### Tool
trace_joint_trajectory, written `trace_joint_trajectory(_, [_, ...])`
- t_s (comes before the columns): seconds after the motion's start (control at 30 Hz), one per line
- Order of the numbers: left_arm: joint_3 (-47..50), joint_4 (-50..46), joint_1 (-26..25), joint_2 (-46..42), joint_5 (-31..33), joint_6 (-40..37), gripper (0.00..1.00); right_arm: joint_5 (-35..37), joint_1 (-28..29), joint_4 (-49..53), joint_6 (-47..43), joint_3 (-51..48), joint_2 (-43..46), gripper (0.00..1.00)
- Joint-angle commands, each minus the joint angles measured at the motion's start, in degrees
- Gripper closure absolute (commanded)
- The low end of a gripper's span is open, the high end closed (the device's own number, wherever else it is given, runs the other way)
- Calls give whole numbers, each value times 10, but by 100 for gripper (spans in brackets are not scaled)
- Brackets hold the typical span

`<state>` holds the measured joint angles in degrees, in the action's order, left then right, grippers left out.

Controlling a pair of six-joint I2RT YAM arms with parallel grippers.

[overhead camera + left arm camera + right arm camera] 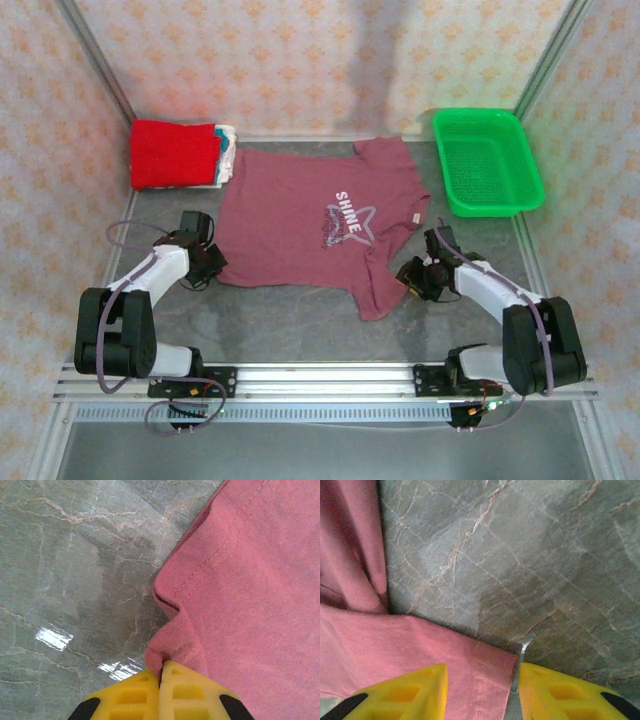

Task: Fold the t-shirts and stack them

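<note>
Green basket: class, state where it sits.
In the top view, the green basket sits at the table's far right corner, just right of the maroon t-shirt.

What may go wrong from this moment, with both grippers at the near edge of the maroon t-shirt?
1. The left gripper is shut on just a small pinch at the edge of the maroon t-shirt. The cloth may slip out when lifted.
2. The right gripper is open, with only the hem corner of the sleeve between its fingers. Closing may miss it.
3. The cloth is creased beside that sleeve, so the fold may come out uneven.
</note>
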<state>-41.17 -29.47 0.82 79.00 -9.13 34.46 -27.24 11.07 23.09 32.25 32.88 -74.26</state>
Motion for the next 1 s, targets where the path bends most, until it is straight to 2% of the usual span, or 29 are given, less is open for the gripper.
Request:
trace_joint_trajectory(0.0, [-1, 6, 4, 3, -3, -4, 100, 16, -3, -25, -19, -10, -19, 61])
trace_joint_trajectory(0.1, [0, 7, 4, 5, -4, -4, 100, 18, -2, -33, -21, -8, -42, 68])
trace_joint_trajectory(0.2, [3, 8, 4, 2, -1, -3, 100, 33, 0, -34, -27, -7, -57, 82])
trace_joint_trajectory(0.3, [3, 7, 4, 1, -1, -2, 100, 44, 0, -24, -29, -1, -61, 85])
trace_joint_trajectory(0.5, [4, -2, 4, -8, 5, 0, 100, 94, -2, 39, -4, 3, -4, 99])
trace_joint_trajectory(0.8, [0, -9, 4, -13, 9, 3, 100, 102, -3, 117, 66, -38, 122, 100])
trace_joint_trajectory(0.97, [0, -10, 4, -10, 10, 4, 100, 61, 0, 128, 141, -87, 181, 100])
